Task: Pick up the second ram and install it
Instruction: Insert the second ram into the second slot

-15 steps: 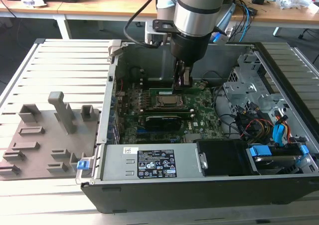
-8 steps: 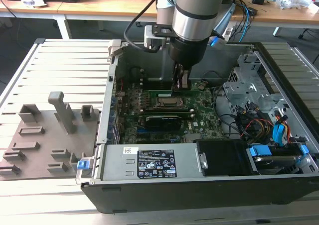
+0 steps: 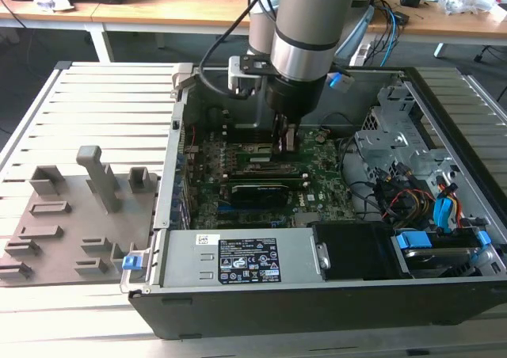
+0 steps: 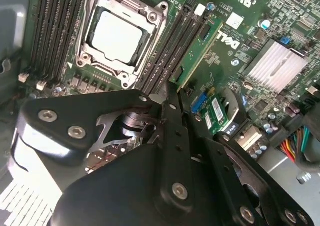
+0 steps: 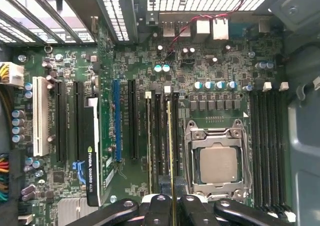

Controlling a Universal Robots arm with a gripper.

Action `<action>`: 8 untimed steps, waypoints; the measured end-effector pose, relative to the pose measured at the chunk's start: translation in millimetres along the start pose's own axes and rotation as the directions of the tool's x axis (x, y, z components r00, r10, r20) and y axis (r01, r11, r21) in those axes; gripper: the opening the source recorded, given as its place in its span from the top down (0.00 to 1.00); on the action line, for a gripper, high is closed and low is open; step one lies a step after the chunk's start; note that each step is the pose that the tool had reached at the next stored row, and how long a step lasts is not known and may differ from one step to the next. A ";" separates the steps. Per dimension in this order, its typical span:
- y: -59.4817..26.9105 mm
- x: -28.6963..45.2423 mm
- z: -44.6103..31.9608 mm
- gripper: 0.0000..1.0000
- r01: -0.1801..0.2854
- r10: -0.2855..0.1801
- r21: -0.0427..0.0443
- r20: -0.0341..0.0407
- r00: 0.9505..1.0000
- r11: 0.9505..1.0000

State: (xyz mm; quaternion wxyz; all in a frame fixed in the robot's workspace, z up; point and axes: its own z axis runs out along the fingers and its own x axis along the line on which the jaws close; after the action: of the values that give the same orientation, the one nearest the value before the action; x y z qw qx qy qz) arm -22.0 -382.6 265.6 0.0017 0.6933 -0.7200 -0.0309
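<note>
Open black computer case (image 3: 238, 314); bare silver CPU in socket (image 5: 218, 165); grey plastic fixture tray (image 3: 71, 231) beside my workspace.

In the second wrist view the gripper's black linkage (image 4: 170, 151) hides the near end of the second ram (image 4: 197, 53). In the first wrist view the stick shows only edge-on (image 5: 170, 151), its end under the fingers unseen. From the exterior view, the arm (image 3: 305, 25) runs past the frame's upper edge.

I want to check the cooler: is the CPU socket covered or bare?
Bare. The CPU socket has no cooler over it; the processor's metal top shows inside the frame in both wrist views.
</note>
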 end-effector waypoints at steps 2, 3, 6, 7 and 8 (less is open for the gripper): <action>0.0 0.1 3.8 0.86 0.000 0.000 0.000 0.000 1.000 1.000; 0.2 0.2 5.3 0.86 0.000 0.000 0.000 0.000 1.000 1.000; 1.9 0.5 10.7 0.86 0.000 0.000 0.000 0.000 1.000 1.000; 2.9 0.7 13.4 0.86 0.000 0.000 0.000 0.000 1.000 1.000; 3.6 0.8 15.4 0.86 0.000 0.000 0.000 0.000 1.000 1.000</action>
State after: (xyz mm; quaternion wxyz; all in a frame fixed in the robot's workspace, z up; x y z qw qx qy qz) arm -26.3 -382.6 250.4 0.0016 0.6933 -0.7200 -0.0309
